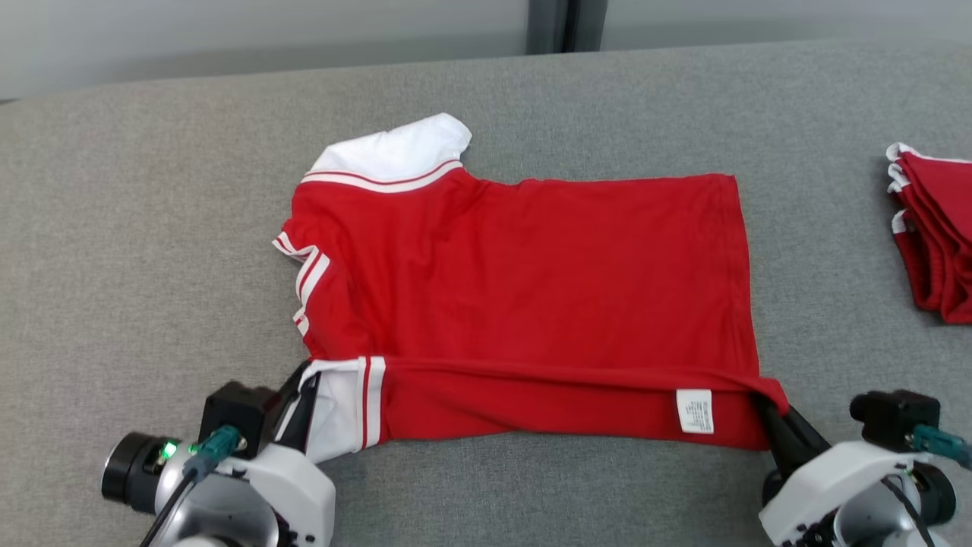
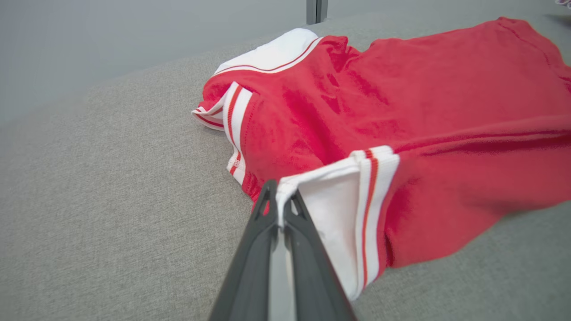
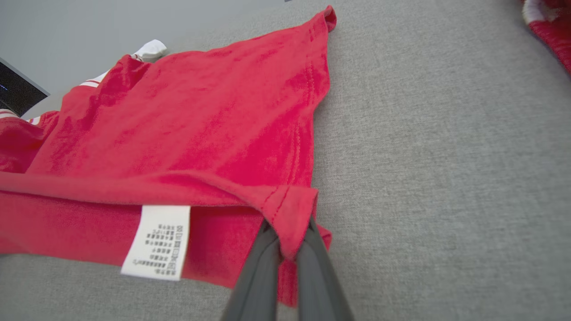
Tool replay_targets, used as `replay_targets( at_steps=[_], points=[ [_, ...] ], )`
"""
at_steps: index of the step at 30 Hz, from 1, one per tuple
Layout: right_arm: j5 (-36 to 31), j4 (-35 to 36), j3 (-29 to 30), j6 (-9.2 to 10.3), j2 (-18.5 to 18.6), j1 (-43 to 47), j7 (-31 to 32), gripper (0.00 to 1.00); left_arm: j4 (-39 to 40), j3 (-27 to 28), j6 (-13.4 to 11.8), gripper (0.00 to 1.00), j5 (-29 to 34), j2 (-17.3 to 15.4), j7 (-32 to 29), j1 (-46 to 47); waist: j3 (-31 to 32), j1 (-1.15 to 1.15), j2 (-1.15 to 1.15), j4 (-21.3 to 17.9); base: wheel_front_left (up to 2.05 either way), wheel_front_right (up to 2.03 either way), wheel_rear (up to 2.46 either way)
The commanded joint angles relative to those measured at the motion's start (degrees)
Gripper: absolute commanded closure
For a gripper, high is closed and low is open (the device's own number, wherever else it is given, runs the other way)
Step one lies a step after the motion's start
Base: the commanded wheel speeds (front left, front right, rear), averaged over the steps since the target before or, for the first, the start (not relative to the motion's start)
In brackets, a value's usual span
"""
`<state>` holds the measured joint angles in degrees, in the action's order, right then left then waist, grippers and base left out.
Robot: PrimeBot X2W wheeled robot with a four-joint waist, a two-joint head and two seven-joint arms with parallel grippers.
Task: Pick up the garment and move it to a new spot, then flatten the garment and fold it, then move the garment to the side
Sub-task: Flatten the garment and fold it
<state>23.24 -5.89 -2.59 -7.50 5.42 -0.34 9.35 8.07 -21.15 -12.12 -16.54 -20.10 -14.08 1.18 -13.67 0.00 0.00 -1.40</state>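
Nearest the head camera, the left gripper point(image 1: 304, 378) is clamped on the white, red-striped sleeve point(image 1: 345, 403) of the garment point(image 1: 524, 289), and the right gripper point(image 1: 768, 406) is clamped on the red hem corner at the opposite end. The left wrist view shows that gripper point(image 2: 279, 194) with its jaws pressed together on the white cuff edge. The right wrist view shows the other gripper point(image 3: 289, 232) pinching a bunched fold of hem.

The garment lies across the middle of the grey table point(image 1: 152, 228), its body spread fairly flat. Its near long edge is raised into a ridge between the two grips. I judge that the move and the flattening are done and the first lengthwise fold is nearly finished. The lifted edge has been carried across, and further folds and the shift to the side are left. A pile of folded red garments point(image 1: 934, 235) sits well apart at the right.

A white care label point(image 3: 157, 243) hangs inside the near edge; its print is too small to read.
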Motion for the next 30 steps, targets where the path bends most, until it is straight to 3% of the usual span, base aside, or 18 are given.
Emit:
replay_targets(
  at_steps=[1,6,7,8,9,16,22,30],
  points=[
    [0.43,-1.72,-0.46,0.0,0.73,-2.39,-0.93,1.0,-1.73,-0.07,0.87,1.0,0.4,-0.25,0.29,2.82,-1.71,0.0,0.0,-0.13,0.0,0.0,0.0],
    [1.54,-5.51,-2.41,0.0,1.38,-6.93,-4.31,1.0,-6.31,-0.6,2.93,0.98,0.15,0.23,1.57,7.89,-3.67,0.0,0.0,-0.21,0.0,0.0,0.0],
    [1.68,-6.01,-2.66,0.0,1.55,-7.6,-5.4,0.84,-7.07,-0.77,3.02,0.33,0.31,0.29,2.01,8.44,-3.96,0.0,0.0,-0.22,0.0,0.0,0.0],
    [1.88,-6.7,-3.06,0.0,1.65,-8.03,-6.17,0.54,-7.75,-0.72,3.25,0.0,0.09,0.53,2.51,8.83,-4.17,0.0,0.0,-0.25,0.0,0.0,0.0],
    [2.0,-7.05,-3.51,-0.01,1.69,-8.45,-7.25,0.0,-8.24,-0.5,3.26,0.0,-0.48,1.02,3.11,9.03,-4.27,0.0,0.0,-0.29,0.0,0.0,0.0],
    [0.65,-6.36,-4.11,-0.01,2.5,-9.41,-14.37,0.0,-9.04,2.27,1.7,0.0,-3.51,3.42,9.09,6.7,-3.98,0.0,0.0,-0.43,0.0,0.0,0.0],
    [-3.44,-2.26,-1.82,-0.01,2.54,-7.33,-20.63,0.0,-8.52,6.17,0.12,0.0,-6.49,5.91,17.87,3.46,-1.99,0.0,0.0,-0.31,0.0,0.0,0.0],
    [-8.51,2.26,0.83,-0.01,1.72,-3.66,-22.52,0.0,-8.62,10.66,-1.5,0.0,-8.13,7.14,26.62,-0.95,2.35,0.0,0.0,-0.32,0.0,0.0,0.0]
  ],
)
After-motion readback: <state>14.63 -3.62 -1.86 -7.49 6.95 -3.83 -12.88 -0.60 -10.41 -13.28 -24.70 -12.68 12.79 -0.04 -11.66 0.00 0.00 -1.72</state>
